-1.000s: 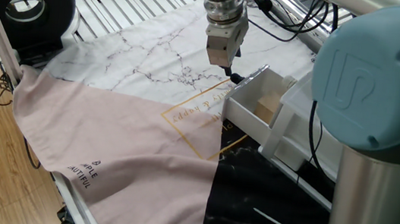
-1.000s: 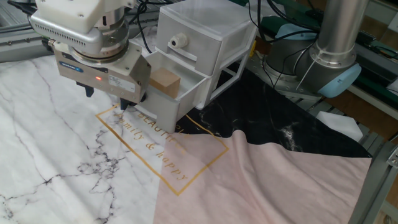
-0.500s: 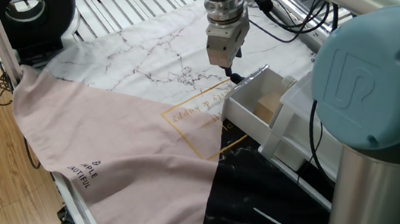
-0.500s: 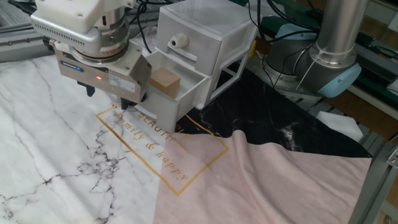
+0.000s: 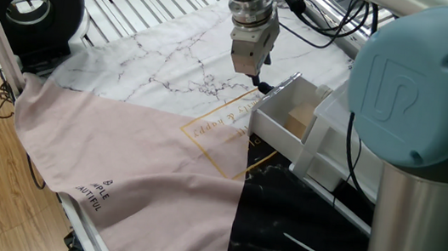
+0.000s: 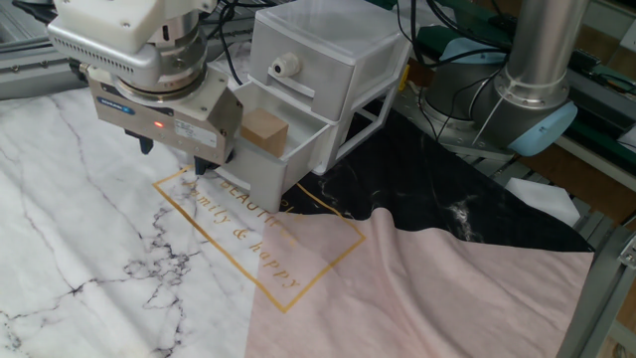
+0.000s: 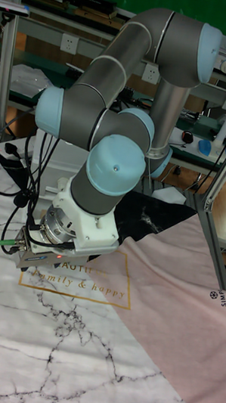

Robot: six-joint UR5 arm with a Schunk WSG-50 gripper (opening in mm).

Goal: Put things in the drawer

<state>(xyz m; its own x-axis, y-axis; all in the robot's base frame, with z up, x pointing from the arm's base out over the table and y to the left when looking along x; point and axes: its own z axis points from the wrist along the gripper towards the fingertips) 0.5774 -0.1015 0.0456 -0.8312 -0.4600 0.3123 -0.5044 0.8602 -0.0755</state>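
The wooden cube (image 6: 263, 130) already lies inside the pulled-out lower drawer (image 6: 260, 169) of the white cabinet (image 6: 328, 75), so what is left, by my reading, is to push that drawer shut. The gripper (image 6: 171, 156) stands at the drawer's front, at about nine o'clock from the cube in the other fixed view, its fingertips above the marble-print cloth (image 6: 79, 229) and right at the drawer's rim; the bulky gripper body hides the tips there, so I cannot tell whether the jaws are parted or closed, nor whether they pinch the rim. The chief risk is a push that lands off-centre: the light plastic drawer could skew and jam in its slot, or the whole cabinet could slide toward three o'clock instead of the drawer closing. The fingertips ride clear of the cloth, but dragging it could bunch fabric under the drawer front. The upper drawer (image 6: 298, 75) is shut.
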